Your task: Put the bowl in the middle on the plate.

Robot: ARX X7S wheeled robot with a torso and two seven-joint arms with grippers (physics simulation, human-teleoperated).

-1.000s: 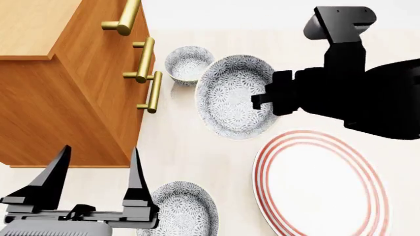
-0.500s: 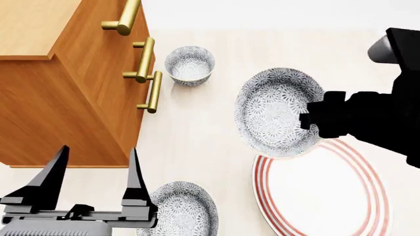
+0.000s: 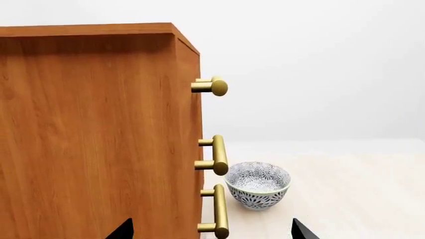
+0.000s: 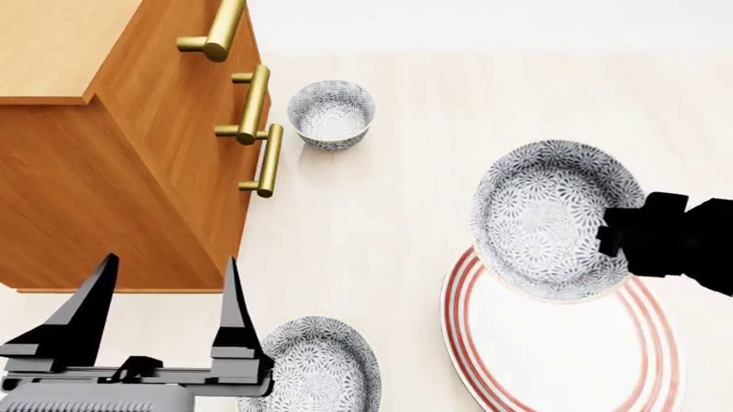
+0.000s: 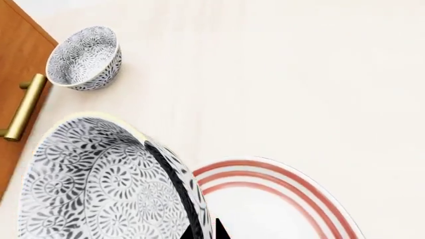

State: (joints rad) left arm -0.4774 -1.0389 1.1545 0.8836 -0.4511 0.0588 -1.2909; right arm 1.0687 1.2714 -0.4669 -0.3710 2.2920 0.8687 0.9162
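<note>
the right gripper [image 4: 624, 240] grips the rim of the bowl [image 4: 555, 219] and holds it lifted above the far edge of the plate [image 4: 516, 360], while the left gripper [image 4: 166, 305] hangs spread wide and empty.

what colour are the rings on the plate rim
Red concentric rings on the white plate, clearest in the head view.
</note>
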